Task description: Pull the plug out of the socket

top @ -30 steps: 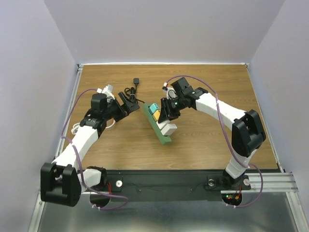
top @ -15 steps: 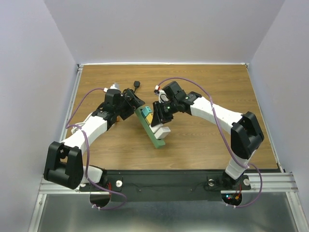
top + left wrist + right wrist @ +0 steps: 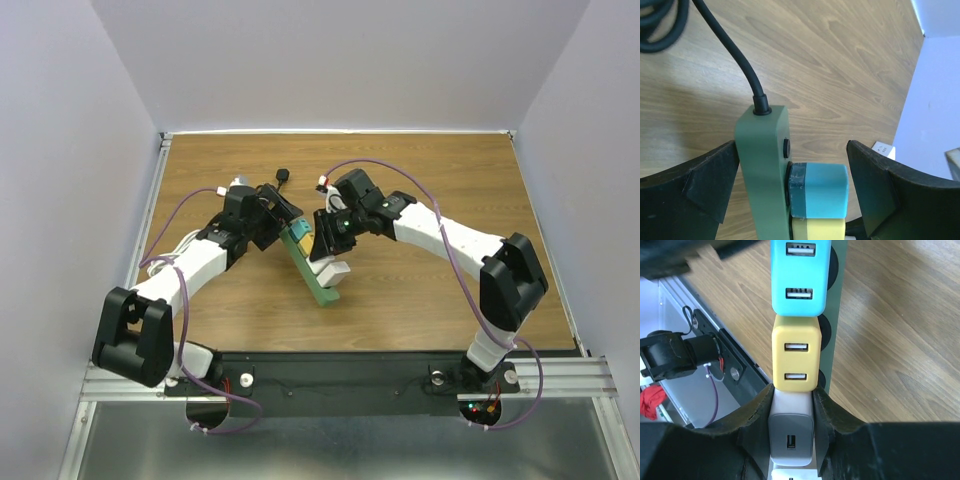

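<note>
The socket, a long dark-green power strip (image 3: 318, 281), is held up slantwise above mid-table by my right gripper, with a thin black cord (image 3: 735, 50) at its far end. Teal (image 3: 822, 185), yellow (image 3: 795, 360) and white-grey (image 3: 791, 432) plugs sit in a row on it. My left gripper (image 3: 290, 224) is open and straddles the strip's cord end (image 3: 762, 170) and the teal plug. Its left finger lies against the strip's side, and its right finger stands clear of the plug. My right gripper (image 3: 330, 250) is shut on the white-grey plug, just below the yellow one.
The strip's black cord lies coiled behind the left gripper, ending in a black plug (image 3: 285, 177). A white cable (image 3: 178, 245) lies by the left arm. Another white plug (image 3: 790, 475) sits on the strip below the held one. A metal rail (image 3: 560, 375) runs along the near edge.
My left gripper has swung right and now straddles the strip's cord end. My right gripper, with the strip, has shifted a little to the left.
</note>
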You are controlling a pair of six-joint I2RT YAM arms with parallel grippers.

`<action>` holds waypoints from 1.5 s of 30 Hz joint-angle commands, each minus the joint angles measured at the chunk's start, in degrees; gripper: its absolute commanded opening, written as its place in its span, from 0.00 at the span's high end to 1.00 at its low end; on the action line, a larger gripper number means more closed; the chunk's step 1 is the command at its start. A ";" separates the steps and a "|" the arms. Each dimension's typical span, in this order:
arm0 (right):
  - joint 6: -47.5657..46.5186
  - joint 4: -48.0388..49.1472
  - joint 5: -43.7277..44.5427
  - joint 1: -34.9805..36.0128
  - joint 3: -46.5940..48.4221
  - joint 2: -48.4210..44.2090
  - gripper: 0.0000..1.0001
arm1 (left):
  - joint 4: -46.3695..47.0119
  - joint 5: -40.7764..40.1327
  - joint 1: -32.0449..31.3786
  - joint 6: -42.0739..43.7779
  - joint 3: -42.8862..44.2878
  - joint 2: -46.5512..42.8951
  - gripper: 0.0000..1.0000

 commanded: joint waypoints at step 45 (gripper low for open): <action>4.41 14.29 0.08 2.04 -5.53 -9.50 0.03 | 7.82 3.06 -2.87 0.24 -0.21 3.67 1.00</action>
